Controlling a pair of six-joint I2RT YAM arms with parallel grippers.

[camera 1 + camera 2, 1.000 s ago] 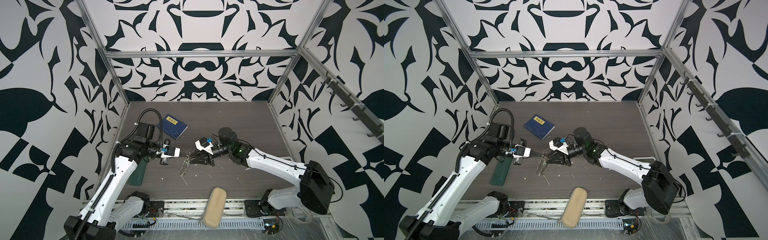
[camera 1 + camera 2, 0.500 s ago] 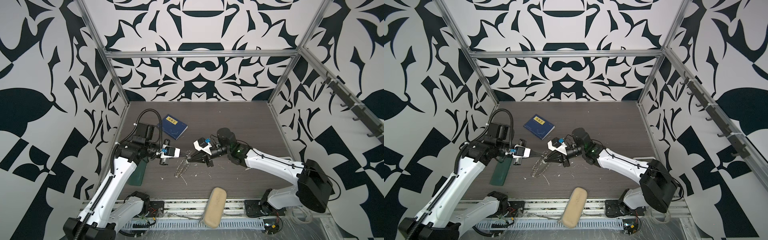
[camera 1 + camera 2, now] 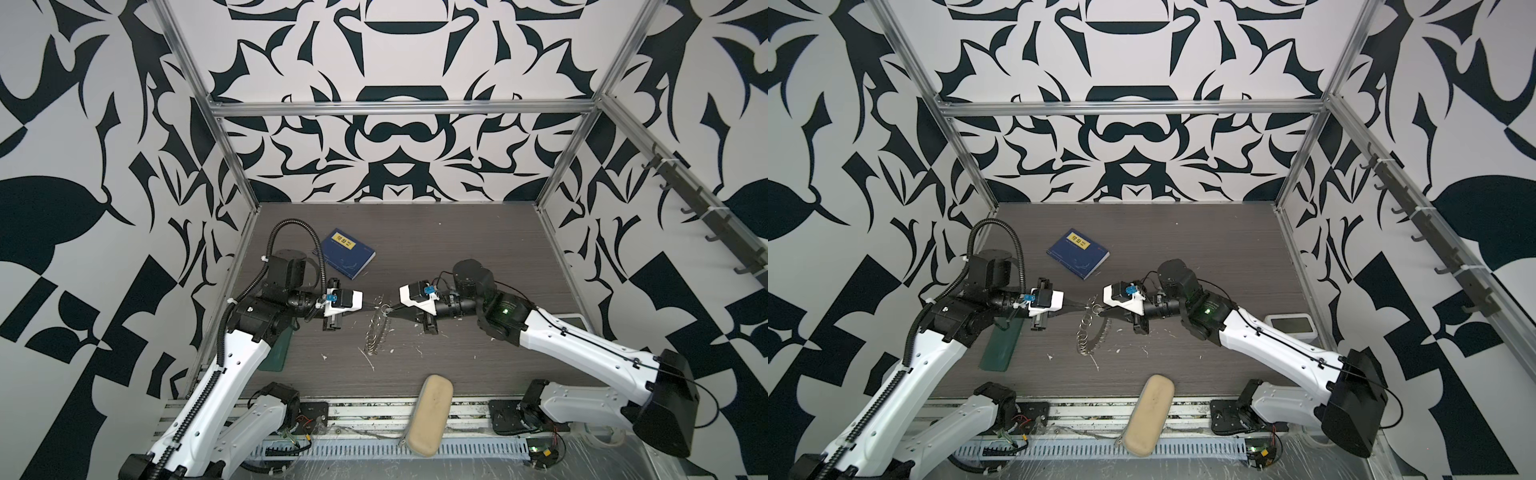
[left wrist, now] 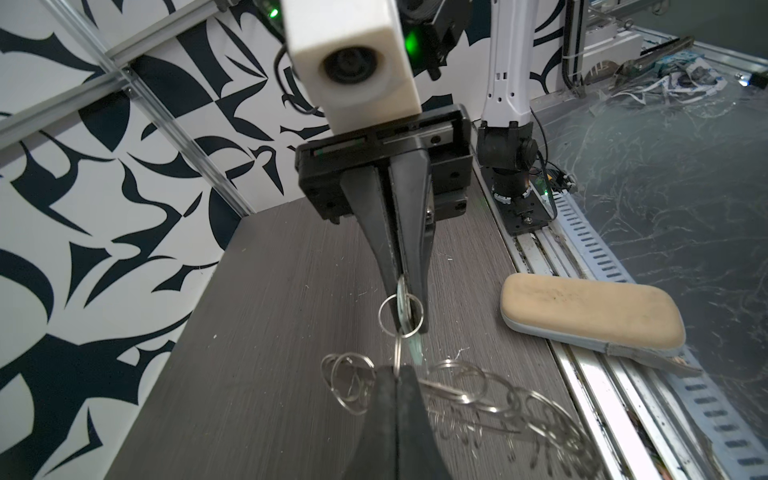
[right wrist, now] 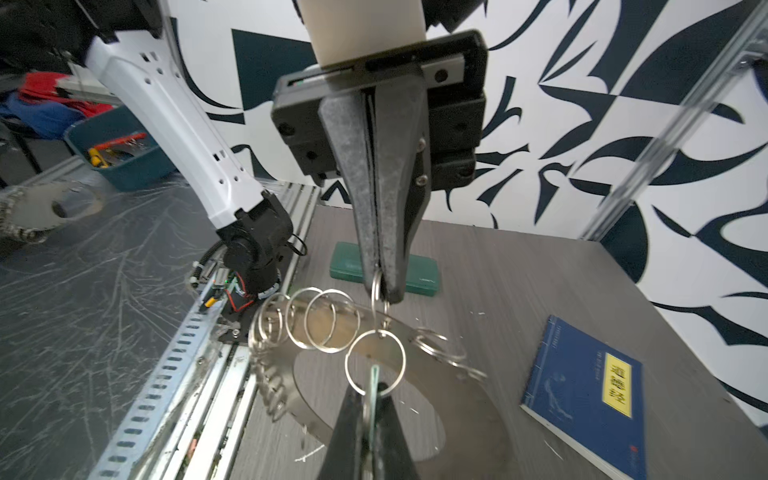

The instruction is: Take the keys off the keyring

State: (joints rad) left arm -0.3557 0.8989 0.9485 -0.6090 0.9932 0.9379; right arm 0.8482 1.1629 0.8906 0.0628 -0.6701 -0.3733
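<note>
The keyring (image 5: 457,374) is a wide flat grey metal ring that hangs tilted above the dark table, seen edge-on in both top views (image 3: 376,332) (image 3: 1087,332). Small split rings (image 5: 328,324) line its rim. My left gripper (image 4: 397,370) (image 3: 371,306) is shut on one split ring at the top of the rim. Facing it tip to tip, my right gripper (image 5: 372,395) (image 3: 391,312) is shut on the keys: a silver key (image 4: 402,291) with a pale mint-green tag (image 5: 375,380), linked by a wire ring (image 5: 375,359) to the pinched one.
A blue book (image 3: 348,253) lies at the back left. A dark green case (image 3: 274,353) lies under my left arm. A beige case (image 3: 430,409) rests on the front rail. A white device (image 3: 1289,324) sits at the right edge. White specks dot the table.
My right gripper has closed from partly open onto the key and tag. The keyring now hangs more edge-on between the two grippers. The left gripper has hardly moved.
</note>
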